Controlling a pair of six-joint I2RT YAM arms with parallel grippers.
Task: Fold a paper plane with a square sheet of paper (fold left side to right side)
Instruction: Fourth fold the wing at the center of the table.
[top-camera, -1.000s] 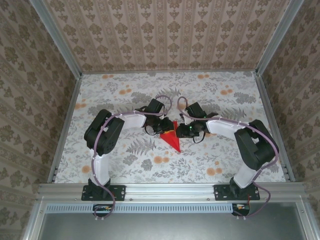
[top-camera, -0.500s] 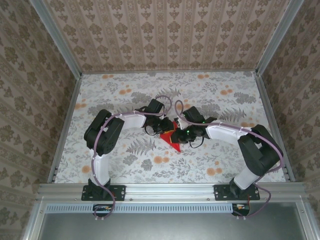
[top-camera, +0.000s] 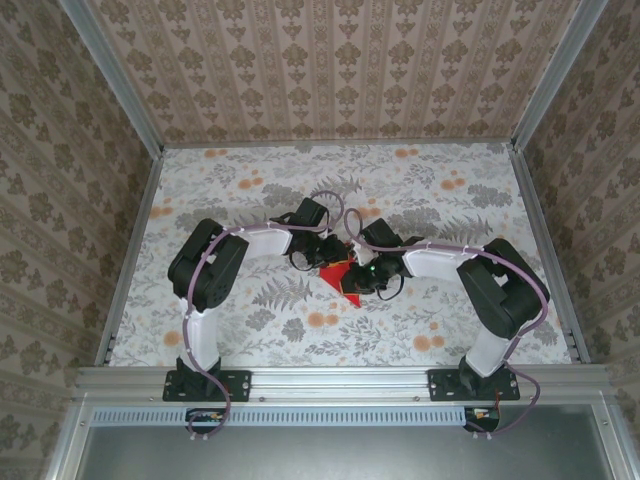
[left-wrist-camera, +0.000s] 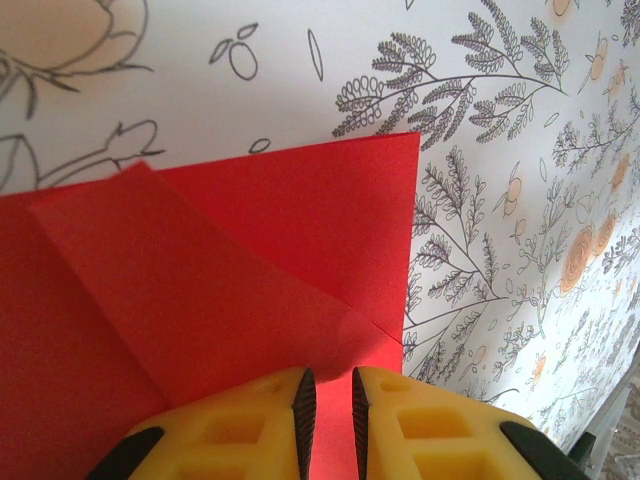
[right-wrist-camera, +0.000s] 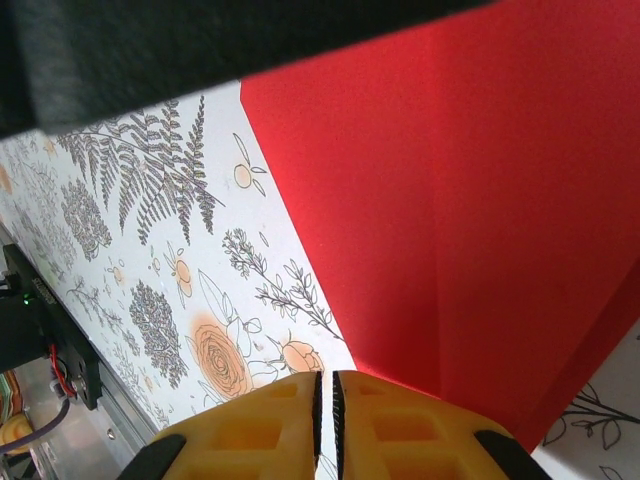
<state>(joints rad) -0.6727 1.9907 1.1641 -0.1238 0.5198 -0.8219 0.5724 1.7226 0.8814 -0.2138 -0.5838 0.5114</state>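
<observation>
The left arm (top-camera: 205, 265) and right arm (top-camera: 500, 285) bend inward over the flowered tablecloth (top-camera: 420, 190). At the frame's centre the left gripper (top-camera: 322, 258) and right gripper (top-camera: 364, 274) meet over 1 folded red paper (top-camera: 340, 272), its pointed tip aimed lower right.

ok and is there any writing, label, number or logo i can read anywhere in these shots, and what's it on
None: no readable text in any view.
The red paper is plain, with no print.
The tablecloth carries only flower and leaf drawings.
The wallpaper shows only a repeating ornament pattern.
</observation>
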